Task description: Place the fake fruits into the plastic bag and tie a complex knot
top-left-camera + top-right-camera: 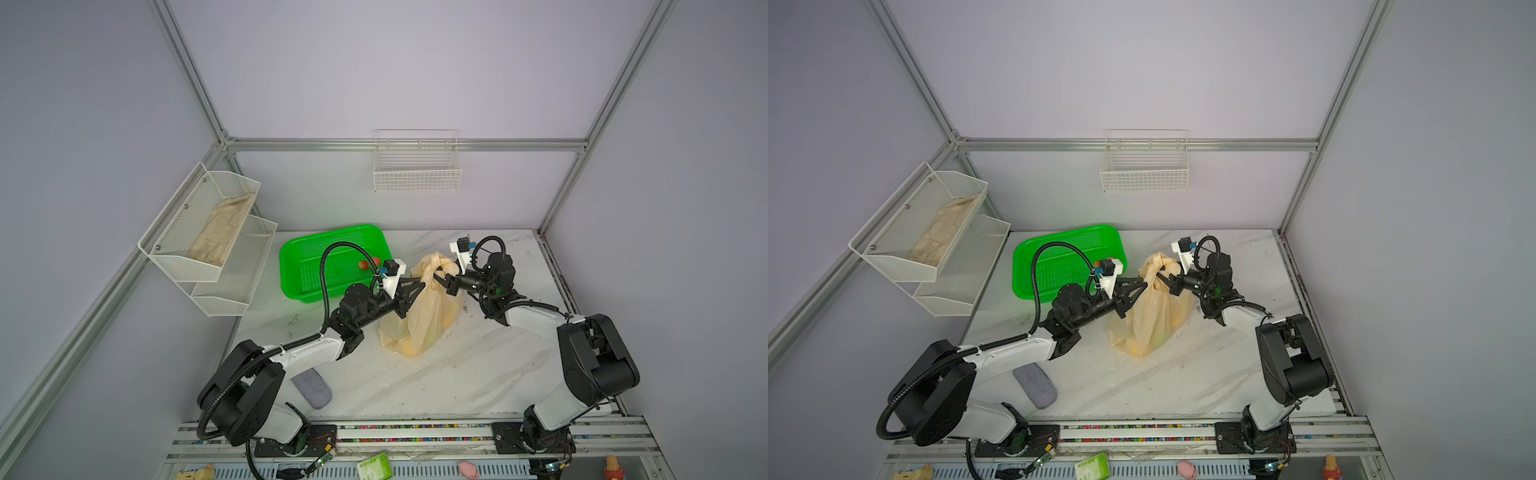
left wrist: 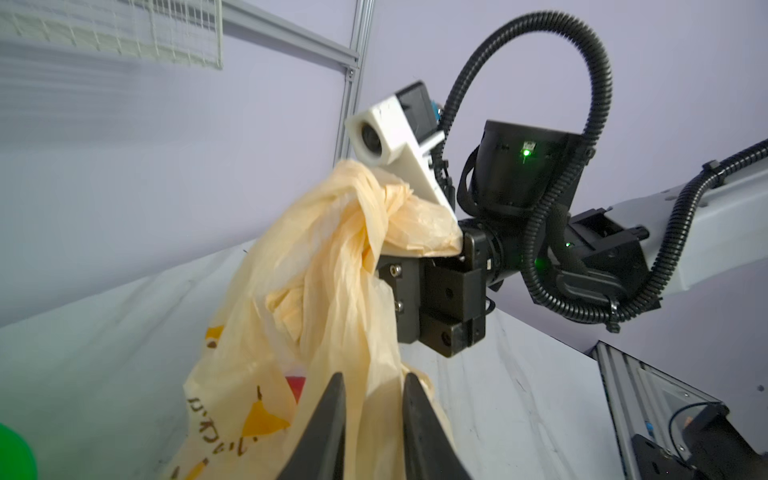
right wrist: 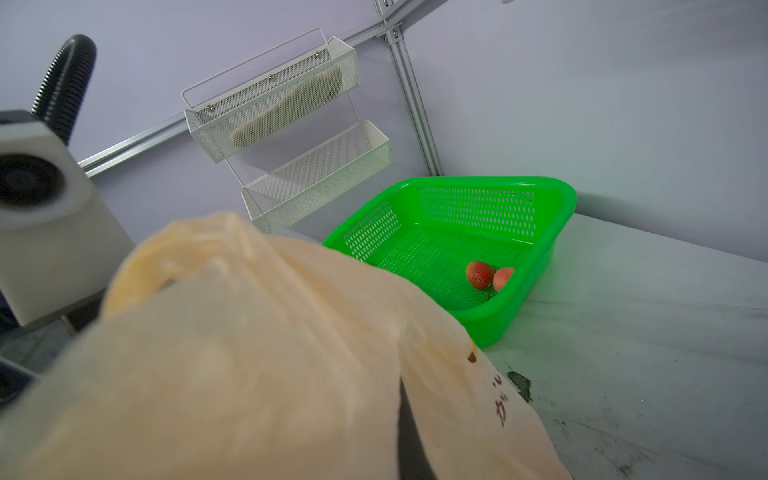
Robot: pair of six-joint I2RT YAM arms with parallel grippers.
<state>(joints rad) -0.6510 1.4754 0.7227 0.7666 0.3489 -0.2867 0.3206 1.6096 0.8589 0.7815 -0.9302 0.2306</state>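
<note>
Arms angled inward (almost meeting), left gripper [image 1: 421, 286] fingers pinched nearly together, right gripper [image 1: 444, 277] fingers closed.

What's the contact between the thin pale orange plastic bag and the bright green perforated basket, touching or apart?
Apart: in a top view, bare marble table shows between the plastic bag and the green basket.

White marble-look tabletop [image 1: 478, 374], scuffed, with dark specks. Green basket [image 1: 286, 270] sits flat at the back left. Plastic bag [image 1: 424, 320] is mid-table, its bottom resting on the surface, near the basket's right end. Grey pad [image 1: 311, 388] lies flat front left, well apart from both.
</note>
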